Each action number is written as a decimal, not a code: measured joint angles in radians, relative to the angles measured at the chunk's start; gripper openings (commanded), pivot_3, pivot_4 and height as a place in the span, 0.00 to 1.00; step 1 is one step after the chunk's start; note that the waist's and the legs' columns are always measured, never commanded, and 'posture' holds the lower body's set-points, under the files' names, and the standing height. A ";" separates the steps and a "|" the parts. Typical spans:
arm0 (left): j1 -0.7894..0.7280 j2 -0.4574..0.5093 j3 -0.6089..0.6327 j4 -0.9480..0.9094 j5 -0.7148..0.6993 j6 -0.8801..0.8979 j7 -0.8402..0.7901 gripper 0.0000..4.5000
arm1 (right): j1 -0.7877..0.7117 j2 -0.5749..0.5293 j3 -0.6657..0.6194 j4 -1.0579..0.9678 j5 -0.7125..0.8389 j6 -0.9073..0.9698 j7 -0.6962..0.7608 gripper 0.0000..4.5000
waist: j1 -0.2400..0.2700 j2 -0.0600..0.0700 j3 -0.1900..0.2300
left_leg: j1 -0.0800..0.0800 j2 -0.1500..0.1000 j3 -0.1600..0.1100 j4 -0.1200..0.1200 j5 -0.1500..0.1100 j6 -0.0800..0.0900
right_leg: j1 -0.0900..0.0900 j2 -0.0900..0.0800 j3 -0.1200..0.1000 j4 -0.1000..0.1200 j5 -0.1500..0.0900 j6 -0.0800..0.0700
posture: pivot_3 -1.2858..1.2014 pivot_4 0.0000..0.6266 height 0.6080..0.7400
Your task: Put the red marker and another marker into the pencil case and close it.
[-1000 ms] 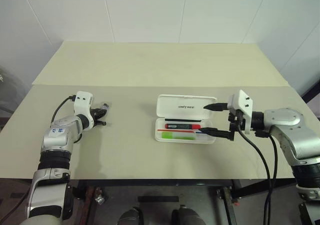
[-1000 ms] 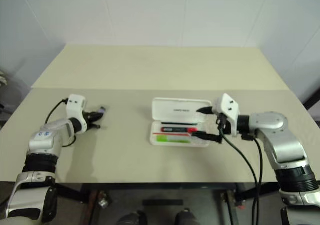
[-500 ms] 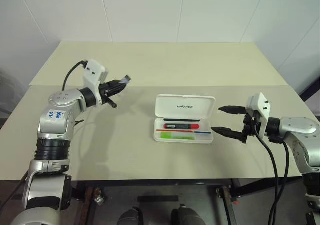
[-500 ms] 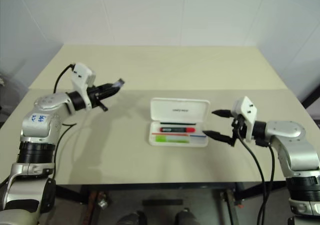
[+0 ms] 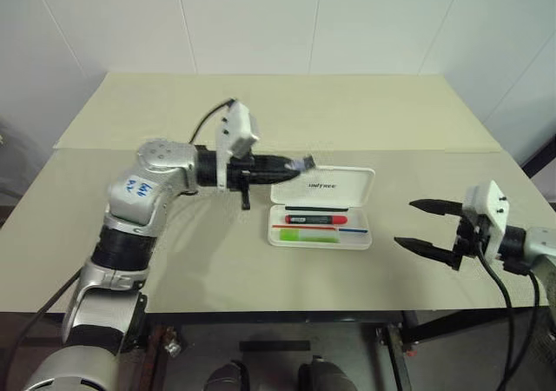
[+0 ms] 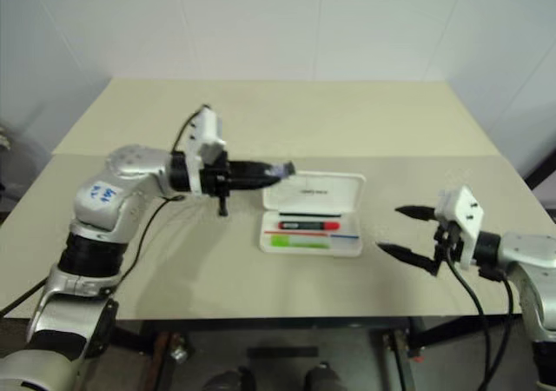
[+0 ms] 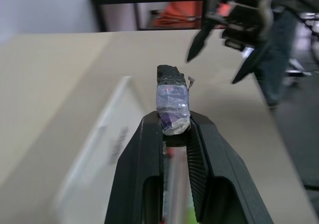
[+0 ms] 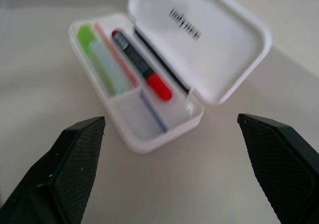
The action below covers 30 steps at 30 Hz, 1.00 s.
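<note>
The white pencil case (image 5: 362, 239) lies open mid-table, its lid (image 5: 334, 185) tilted back. In its tray lie the red marker (image 5: 315, 220), with black barrel and red end, and the lime-green marker (image 5: 308, 235), with a thin red-and-blue stick between them. My left gripper (image 5: 300, 165) hovers level at the lid's far left corner, shut on a small purple-and-black block (image 7: 172, 102). To the right of the case and apart from it, my right gripper (image 5: 405, 222) stands wide open and holds nothing. The right wrist view shows both markers (image 8: 142, 64) inside the tray.
The beige table (image 5: 278, 122) stretches far behind the case, with a seam across it. Its front edge (image 5: 261, 311) runs close below the case. White walls close off the back.
My left arm has swung up and to the right, carrying the purple block from the table's left to the lid's corner. The right gripper has drawn back to the right, away from the case, still open.
</note>
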 measured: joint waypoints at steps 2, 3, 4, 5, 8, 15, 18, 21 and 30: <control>0.000 -0.023 -0.027 0.000 0.000 -0.002 -0.019 0.07 | 0.018 -0.005 -0.014 0.000 0.004 -0.011 0.013 1.00 | -0.003 0.000 0.000 | 0.000 0.000 0.000 0.000 0.000 0.000 | 0.000 0.001 0.002 0.000 0.000 0.000 | 0.52 0.24 1.00; 0.000 -0.038 -0.040 0.001 0.001 -0.011 -0.029 0.07 | 0.029 -0.009 -0.022 0.000 0.013 -0.010 0.023 1.00 | -0.003 0.000 0.000 | 0.001 0.001 0.000 0.001 0.000 0.000 | 0.000 0.001 0.002 0.001 0.000 0.000 | 0.52 0.24 1.00; 0.001 -0.052 -0.051 0.001 0.002 -0.024 -0.038 0.07 | 0.038 -0.011 -0.031 0.000 0.025 -0.007 0.029 1.00 | -0.002 0.000 0.000 | 0.001 0.001 0.000 0.001 0.000 0.000 | 0.000 0.001 0.002 0.001 0.000 0.000 | 0.52 0.24 1.00; 0.001 -0.061 -0.059 0.002 0.004 -0.037 -0.045 0.07 | 0.040 -0.012 -0.039 0.000 0.036 0.000 0.031 1.00 | -0.002 0.000 0.000 | 0.001 0.001 0.000 0.001 0.000 0.000 | 0.000 0.001 0.002 0.001 0.000 0.000 | 0.52 0.24 1.00; 0.002 -0.083 -0.108 0.014 0.044 -0.077 -0.055 0.07 | 0.040 -0.022 -0.063 0.004 0.059 0.015 0.032 1.00 | -0.001 0.000 0.000 | 0.001 0.000 0.000 0.002 0.000 0.000 | 0.001 0.001 0.002 0.001 0.000 0.000 | 0.52 0.24 1.00; 0.000 -0.148 -0.226 0.096 0.157 -0.076 -0.024 0.07 | 0.049 -0.020 -0.083 0.003 0.061 0.013 -0.015 1.00 | 0.000 0.000 0.000 | 0.000 0.000 -0.001 0.005 -0.001 0.002 | 0.002 0.000 0.002 0.000 0.000 0.001 | 0.52 0.24 1.00; -0.008 -0.167 -0.249 0.135 0.193 -0.076 -0.017 0.07 | 0.061 -0.011 -0.083 -0.001 0.061 0.012 -0.037 1.00 | 0.000 0.000 0.000 | 0.000 0.000 -0.001 0.005 -0.001 0.002 | 0.002 0.000 0.002 0.000 0.000 0.001 | 0.52 0.24 1.00; -0.030 -0.213 -0.280 0.205 0.241 -0.086 -0.002 0.07 | 0.083 0.006 -0.082 -0.019 0.061 0.012 -0.066 1.00 | 0.001 0.000 0.000 | 0.000 0.000 -0.002 0.005 -0.001 0.002 | 0.002 0.000 0.002 0.000 0.000 0.001 | 0.52 0.24 1.00; -0.085 -0.302 -0.302 0.358 0.342 -0.130 0.036 0.07 | 0.121 0.012 -0.111 -0.046 0.093 0.012 -0.077 1.00 | 0.001 0.000 0.000 | 0.000 0.000 -0.002 0.006 -0.002 0.003 | 0.002 0.000 0.002 0.000 0.001 0.001 | 0.52 0.24 1.00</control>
